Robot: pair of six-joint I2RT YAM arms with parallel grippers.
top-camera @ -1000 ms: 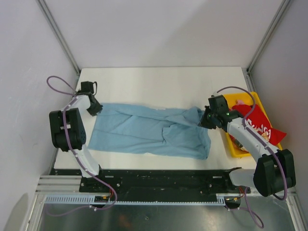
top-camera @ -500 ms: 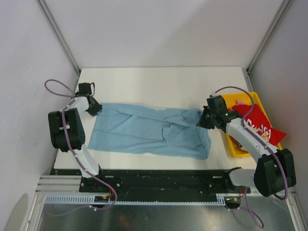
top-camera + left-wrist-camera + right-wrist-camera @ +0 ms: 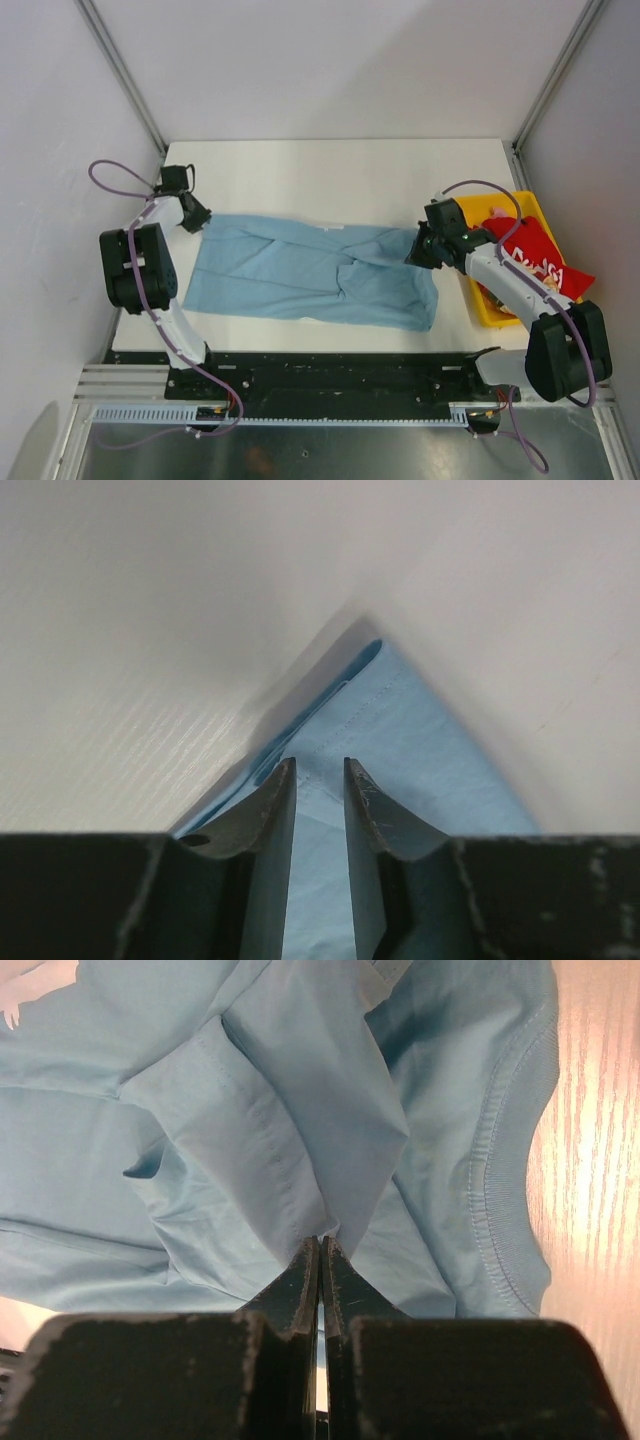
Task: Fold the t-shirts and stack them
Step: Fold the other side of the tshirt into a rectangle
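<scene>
Light blue cloth t-shirt lies flat between my two grippers. My left gripper holds nothing: jaws apart, shirt corner at its fingertips, table edge close beside it. My right gripper stays clenched on a fold by the collar. Bare white table beyond both leaves folding room.

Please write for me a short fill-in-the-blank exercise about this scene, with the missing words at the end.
1. The soft light blue cloth t-shirt lies spread on the white ____.
2. The right gripper is ____ on a fold of this t-shirt.
3. The red cloth t-shirt hangs over the ____ plastic bin.
4. The left gripper, jaws slightly apart, is at one ____ of the blue t-shirt.
Missing words: table; shut; yellow; corner.
</scene>
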